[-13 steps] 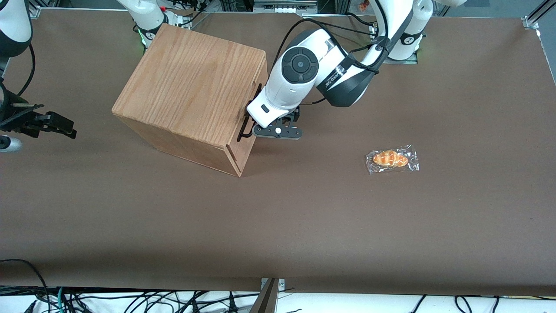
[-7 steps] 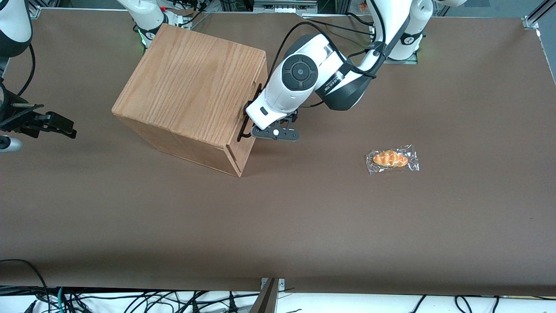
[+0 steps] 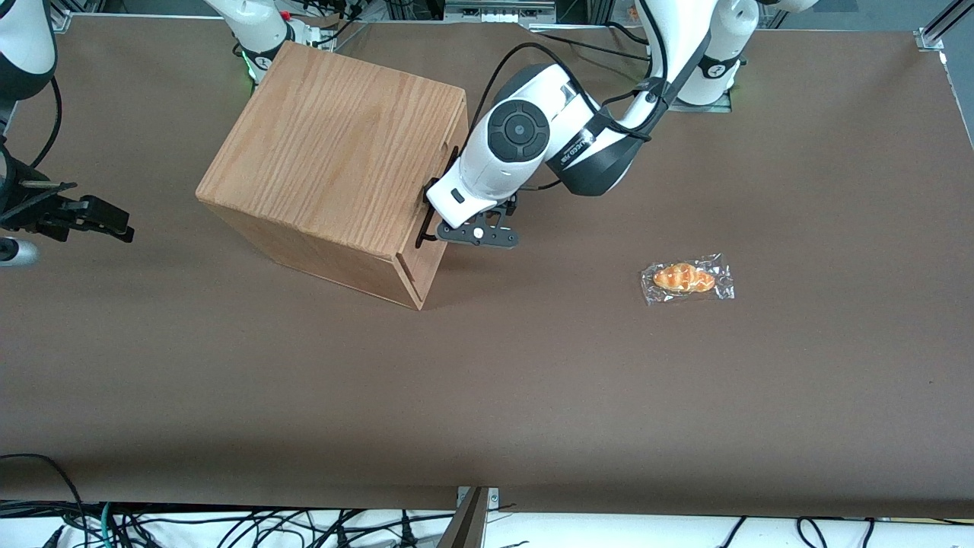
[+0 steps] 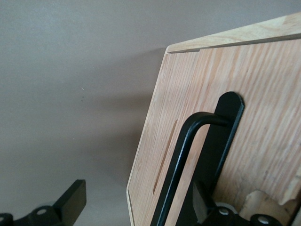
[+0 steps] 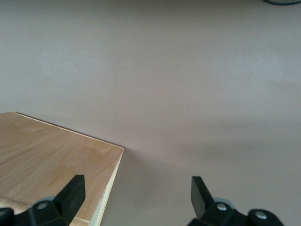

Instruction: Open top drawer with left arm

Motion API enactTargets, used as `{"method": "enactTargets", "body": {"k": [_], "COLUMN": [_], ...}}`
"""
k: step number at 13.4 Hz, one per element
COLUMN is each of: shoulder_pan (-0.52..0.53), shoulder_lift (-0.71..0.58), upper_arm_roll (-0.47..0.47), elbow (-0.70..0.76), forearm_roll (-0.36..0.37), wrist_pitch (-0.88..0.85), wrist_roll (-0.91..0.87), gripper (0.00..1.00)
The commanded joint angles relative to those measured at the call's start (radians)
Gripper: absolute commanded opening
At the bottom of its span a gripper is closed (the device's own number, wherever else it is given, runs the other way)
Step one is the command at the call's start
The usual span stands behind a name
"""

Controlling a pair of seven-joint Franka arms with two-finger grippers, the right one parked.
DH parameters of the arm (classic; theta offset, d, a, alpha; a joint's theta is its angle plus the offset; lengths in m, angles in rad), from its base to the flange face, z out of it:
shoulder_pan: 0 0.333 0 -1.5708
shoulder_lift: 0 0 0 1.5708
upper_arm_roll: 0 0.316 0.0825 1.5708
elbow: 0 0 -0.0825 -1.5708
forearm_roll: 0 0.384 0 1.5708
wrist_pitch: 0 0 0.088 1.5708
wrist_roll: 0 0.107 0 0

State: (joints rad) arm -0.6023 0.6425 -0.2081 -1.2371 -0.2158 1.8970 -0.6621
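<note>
The left arm (image 3: 533, 137) has moved a little closer to the wooden box (image 3: 335, 160) since a moment ago, and its tool (image 3: 445, 221) now sits right at the black handle (image 4: 188, 165). The tool is open, with one finger (image 4: 202, 202) next to the handle and the other (image 4: 70, 202) out to the side. The top drawer (image 4: 254, 136) is shut, on the box's front. A wrapped bun (image 3: 686, 278) lies on the brown desk (image 3: 533, 396), well apart, toward the working arm's end.
</note>
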Motion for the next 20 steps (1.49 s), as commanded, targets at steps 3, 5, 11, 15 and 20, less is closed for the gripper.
{"method": "enactTargets", "body": {"k": [3, 5, 11, 15, 20], "shoulder_pan": [-0.014, -0.014, -0.001, 0.001, 0.007], "shoulder_lift": [0.028, 0.029, 0.028, 0.029, 0.029], "upper_arm_roll": [0.007, 0.007, 0.009, 0.010, 0.013], "elbow": [0.025, 0.022, 0.022, 0.018, 0.007], "forearm_roll": [-0.030, -0.028, -0.025, -0.017, -0.014], "wrist_pitch": [0.008, 0.020, 0.020, 0.020, 0.020], "wrist_roll": [0.056, 0.056, 0.058, 0.061, 0.068], "gripper": [1.00, 1.00, 1.00, 1.00, 1.00]}}
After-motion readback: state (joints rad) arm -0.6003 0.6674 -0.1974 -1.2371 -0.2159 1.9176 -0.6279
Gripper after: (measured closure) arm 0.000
